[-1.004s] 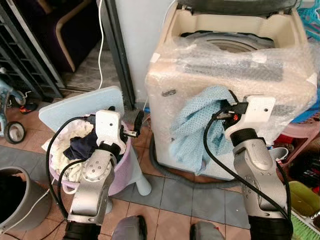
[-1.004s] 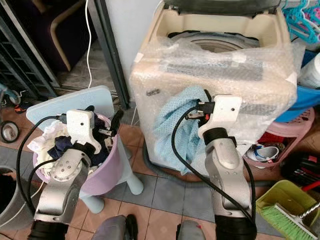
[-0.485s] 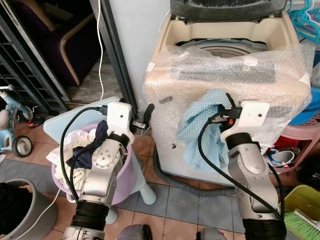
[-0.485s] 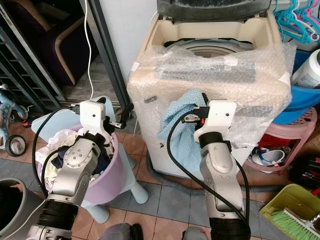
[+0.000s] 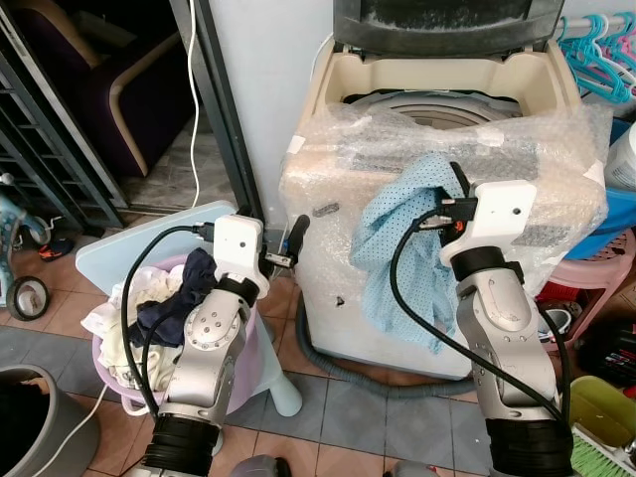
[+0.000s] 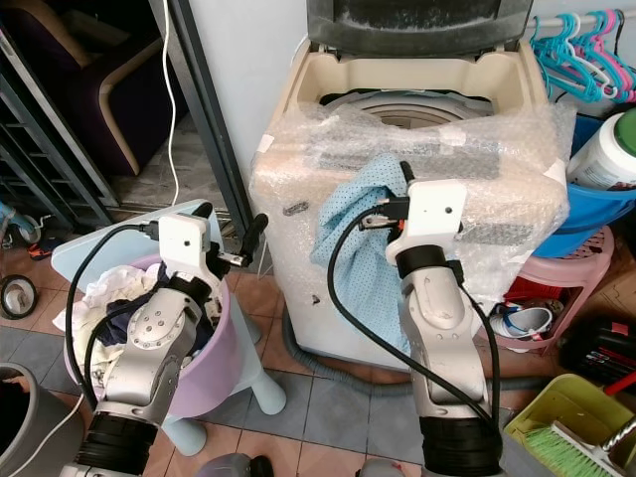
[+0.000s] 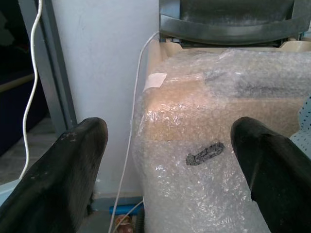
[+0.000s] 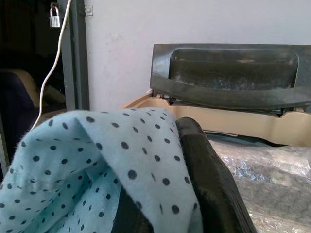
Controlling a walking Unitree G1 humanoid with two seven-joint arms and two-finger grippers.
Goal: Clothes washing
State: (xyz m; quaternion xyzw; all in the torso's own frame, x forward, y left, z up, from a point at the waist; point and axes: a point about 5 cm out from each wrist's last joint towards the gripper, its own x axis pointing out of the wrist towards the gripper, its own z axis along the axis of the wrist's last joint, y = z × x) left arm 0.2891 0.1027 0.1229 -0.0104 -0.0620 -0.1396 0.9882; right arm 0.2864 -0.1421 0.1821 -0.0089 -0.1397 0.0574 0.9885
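I'm pinching the blue dotted cloth [image 5: 402, 238] in my right gripper [image 5: 455, 191], its tail dangling down the washing machine [image 5: 447, 129] front; soft, light, floppy. Left gripper [image 5: 290, 238] is hanging spread wide, empty.

Washing machine [image 6: 417, 109] lid up, front wrapped in bubble wrap; right gripper [image 6: 397, 194] pinching blue dotted cloth [image 6: 353, 234] against machine front; left gripper [image 6: 250, 238] parted, left of machine, over pink laundry basket [image 6: 214, 348]; green broom [image 6: 561, 447] lower right of machine.

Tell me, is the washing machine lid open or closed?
Open: the dark lid stands upright behind the washing machine, showing the drum.
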